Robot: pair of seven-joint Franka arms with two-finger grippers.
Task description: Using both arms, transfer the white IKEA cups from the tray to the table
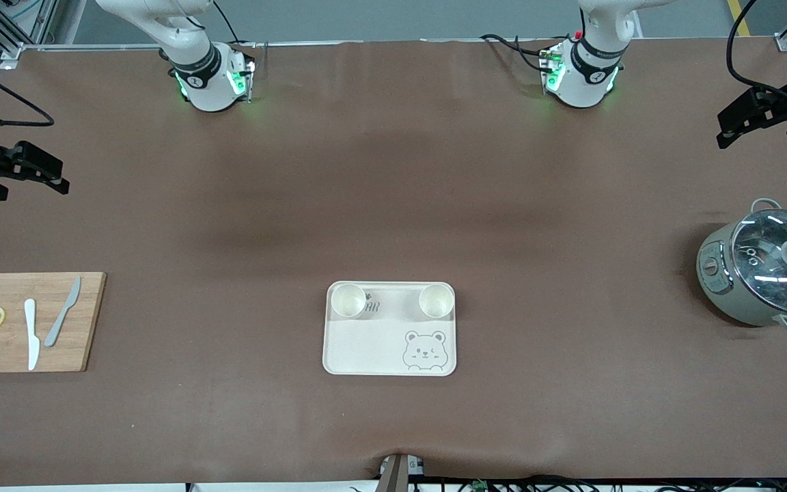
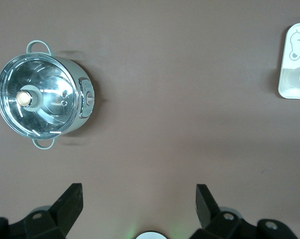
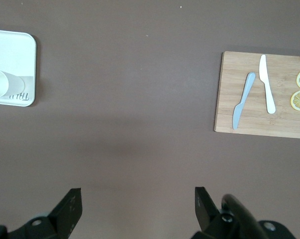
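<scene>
Two white IKEA cups stand upright on the bear-printed tray [image 1: 366, 348] in the middle of the table, at its edge farther from the front camera. One cup [image 1: 348, 301] is toward the right arm's end, the other [image 1: 436, 301] toward the left arm's end. My left gripper [image 1: 732, 126] is open and empty, up over the table's left-arm end near the pot; its wrist view [image 2: 139, 191] shows bare table between the fingers and a tray corner [image 2: 288, 74]. My right gripper [image 1: 28, 179] is open and empty over the right-arm end; its wrist view [image 3: 137, 195] shows one cup [image 3: 3, 83].
A grey-green pot with a glass lid [image 1: 762, 273] stands toward the left arm's end, also in the left wrist view [image 2: 43, 94]. A wooden cutting board [image 1: 86, 328] with two knives and two lemon slices lies toward the right arm's end, also in the right wrist view [image 3: 279, 124].
</scene>
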